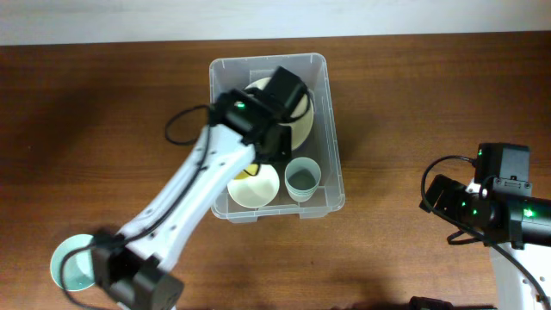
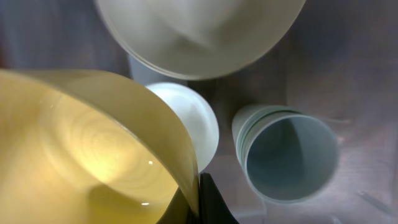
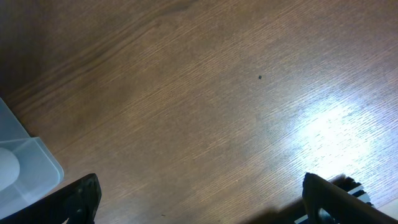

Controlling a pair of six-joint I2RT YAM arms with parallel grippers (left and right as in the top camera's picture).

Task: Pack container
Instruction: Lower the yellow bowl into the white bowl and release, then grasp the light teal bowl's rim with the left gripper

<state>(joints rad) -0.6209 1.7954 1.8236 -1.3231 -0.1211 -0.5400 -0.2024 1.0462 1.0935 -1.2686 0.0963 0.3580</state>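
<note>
- The left claw (image 2: 198, 202), above the container (image 1: 269, 60) at centre frame, pinches the rim of the yellow bowl (image 2: 81, 155).
- The right claw (image 3: 200, 186) (spread wide) hangs over the table (image 3: 217, 93), well right of it.

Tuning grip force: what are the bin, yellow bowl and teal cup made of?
The container looks like clear glossy plastic; wood shows through its walls. The yellow bowl: likely thin glossy plastic, light glows through. The cup: probably matte plastic, opaque pale teal.
</note>
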